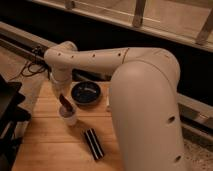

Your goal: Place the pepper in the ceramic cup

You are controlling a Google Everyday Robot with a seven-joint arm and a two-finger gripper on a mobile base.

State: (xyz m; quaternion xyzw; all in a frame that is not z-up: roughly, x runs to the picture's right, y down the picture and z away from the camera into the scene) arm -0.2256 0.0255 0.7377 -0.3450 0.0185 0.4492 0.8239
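Red-brown pepper (pixel 65 102) under gripper (pixel 62 96), above ceramic cup (pixel 68 116)

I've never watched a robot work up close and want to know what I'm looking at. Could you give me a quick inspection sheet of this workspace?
Surface: wooden table, light planks.
Job's things: pepper, dark red, tilted, lower end at the mouth of the cup; cup off-white, upright.
Clutter: dark bowl behind the cup; black ribbed bar lying flat in front; white item at the bowl's right, mostly hidden.
End effector: end effector directly above the cup, at the pepper's top.
Cables: dark cables on the floor, left of the table.
Surroundings: railing and ledge behind; black object at left edge.
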